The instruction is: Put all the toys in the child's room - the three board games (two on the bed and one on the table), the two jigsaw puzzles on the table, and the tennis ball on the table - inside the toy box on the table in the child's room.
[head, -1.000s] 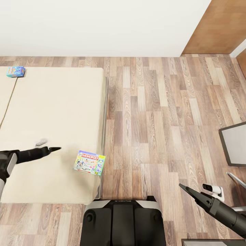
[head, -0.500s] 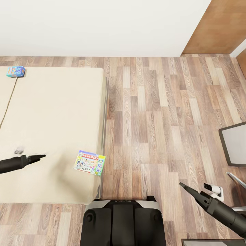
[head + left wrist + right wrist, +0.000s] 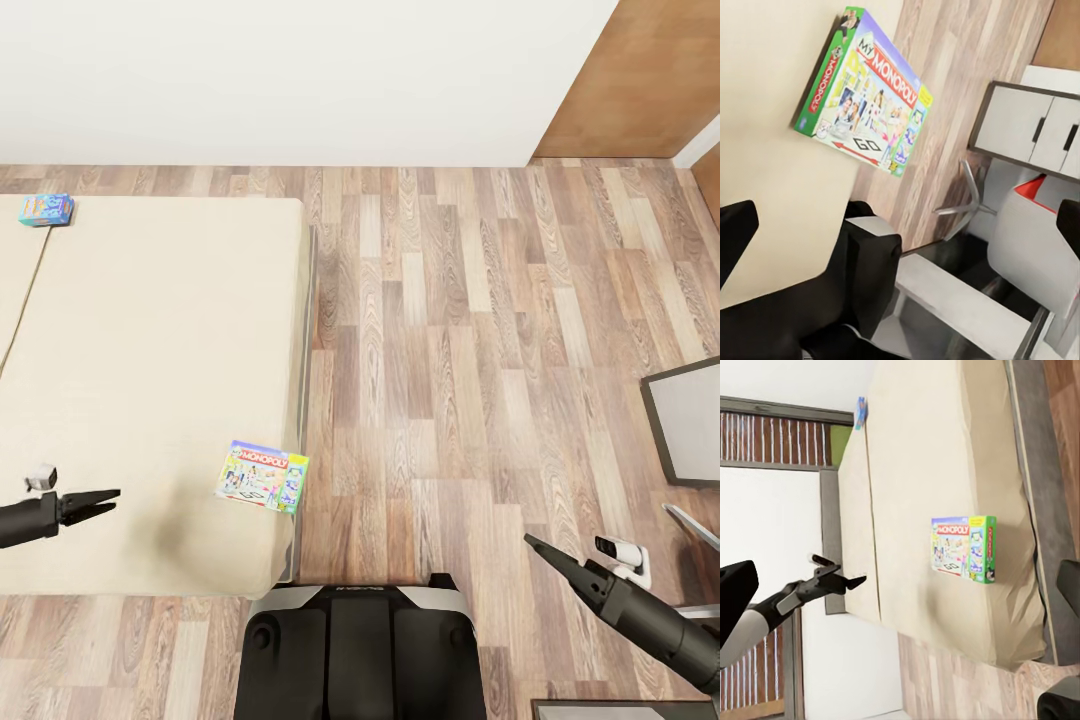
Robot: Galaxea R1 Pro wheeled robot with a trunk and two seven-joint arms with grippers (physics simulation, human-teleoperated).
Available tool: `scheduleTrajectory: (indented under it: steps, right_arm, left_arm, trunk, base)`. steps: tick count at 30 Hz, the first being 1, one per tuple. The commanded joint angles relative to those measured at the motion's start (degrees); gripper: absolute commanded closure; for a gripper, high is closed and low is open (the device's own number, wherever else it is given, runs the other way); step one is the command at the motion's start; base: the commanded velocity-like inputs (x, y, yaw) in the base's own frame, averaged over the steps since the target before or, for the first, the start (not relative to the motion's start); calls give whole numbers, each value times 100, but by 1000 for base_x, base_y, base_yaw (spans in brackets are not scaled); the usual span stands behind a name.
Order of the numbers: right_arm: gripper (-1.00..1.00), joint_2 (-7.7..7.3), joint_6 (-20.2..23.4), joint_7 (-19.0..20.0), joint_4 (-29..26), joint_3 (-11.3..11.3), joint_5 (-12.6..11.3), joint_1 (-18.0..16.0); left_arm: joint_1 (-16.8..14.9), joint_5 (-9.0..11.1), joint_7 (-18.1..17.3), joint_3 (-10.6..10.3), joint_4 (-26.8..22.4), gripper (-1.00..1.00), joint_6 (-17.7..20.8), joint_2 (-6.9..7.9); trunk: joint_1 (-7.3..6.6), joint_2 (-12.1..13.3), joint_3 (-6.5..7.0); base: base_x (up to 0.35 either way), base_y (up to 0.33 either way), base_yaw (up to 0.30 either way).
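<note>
Beige bed (image 3: 150,330) cover lies bare around the Monopoly (image 3: 262,476) box, which sits flat near the bed's corner closest to the robot, just inside the edge by the wood floor (image 3: 480,330). Over the last second the left gripper (image 3: 100,497) has drawn back from beside the box toward the frame's left edge, so it now hangs over the cover well apart from the box, its jaws released and empty. That reads as a retreat or re-aim, not a grasp; no game is picked up yet. The right gripper (image 3: 534,545) has barely moved, low over the floor; whether its jaws are parted I cannot tell. A small blue game (image 3: 46,209) rests at the bed's far end.

Monopoly shows a green edge, red title band and busy printed lid, undamaged and lying face up.
</note>
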Motion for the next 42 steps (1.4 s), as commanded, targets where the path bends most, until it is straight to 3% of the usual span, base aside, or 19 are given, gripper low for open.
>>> scheduleTrajectory:
  steps: [1,28,42]
  right_arm:
    - [-100,1,44,-9,-1,0,-16,-1]
    - [-100,16,16,-171,-1,26,-11,0]
    - [-100,16,-151,-174,-1,25,-19,1]
  left_arm:
    - [8,-26,-32,4,-2,-100,76,-1]
    - [49,-40,-32,-37,-19,-100,164,-46]
    - [63,-17,-32,-30,-19,-100,154,-42]
  trunk:
    - [3,-8,-4]
    - [3,-8,23]
    - [3,-8,126]
  base:
    - [0,0,0]
    - [0,0,0]
    - [0,0,0]
